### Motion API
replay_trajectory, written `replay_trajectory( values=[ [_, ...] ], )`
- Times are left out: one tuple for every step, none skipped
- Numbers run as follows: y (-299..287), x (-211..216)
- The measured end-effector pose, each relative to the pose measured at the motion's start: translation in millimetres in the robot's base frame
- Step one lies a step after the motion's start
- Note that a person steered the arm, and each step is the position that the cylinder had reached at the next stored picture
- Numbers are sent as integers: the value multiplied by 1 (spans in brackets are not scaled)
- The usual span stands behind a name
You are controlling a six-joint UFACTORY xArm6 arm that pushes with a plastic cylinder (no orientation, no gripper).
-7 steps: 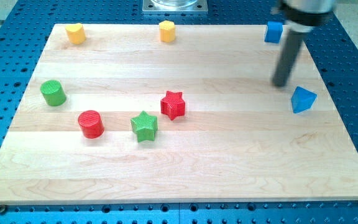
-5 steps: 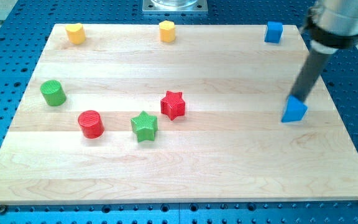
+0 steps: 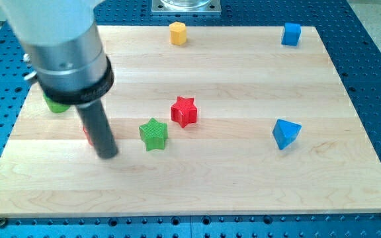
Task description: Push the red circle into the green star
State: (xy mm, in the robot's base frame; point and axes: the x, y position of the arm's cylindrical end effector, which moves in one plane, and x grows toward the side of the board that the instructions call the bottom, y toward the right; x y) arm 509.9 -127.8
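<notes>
Dark rod, no claw on this rig, so nothing to open, close or hold; contact is my tip (image 3: 107,156) only. It sits on the wood board (image 3: 256,178) toward the view's left, a bit below the row of blocks.

Red circle (image 3: 88,134): almost fully hidden behind the rod, only a sliver of red shows at the rod's left edge, just above the tip. Can't tell if they touch.

Green star (image 3: 153,134): to the view's right of the tip and slightly up, near but clearly apart, bare board between.

Key relation: the red circle lies on the view's left of the rod and the green star on the right, so my tip is roughly between them. Judgement: wrong side for a push. It needs to get round to the circle's left, then drive rightward along the circle–star line.

Outward from there: red star (image 3: 184,111) just up-right of the green star, in overshoot range. Green block (image 3: 56,104) peeks out under the arm at left, shape unclear. Blue triangle (image 3: 286,133), yellow block (image 3: 178,32) and blue cube (image 3: 292,34) are well apart.
</notes>
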Motion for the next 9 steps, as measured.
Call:
replay_trajectory(
  values=[
    [-14,-18],
    [-74,36],
    [-121,8],
    [-56,-33],
    [27,-65],
    [30,-76],
    [12,-55],
    [50,-37],
    [54,-37]
  ],
)
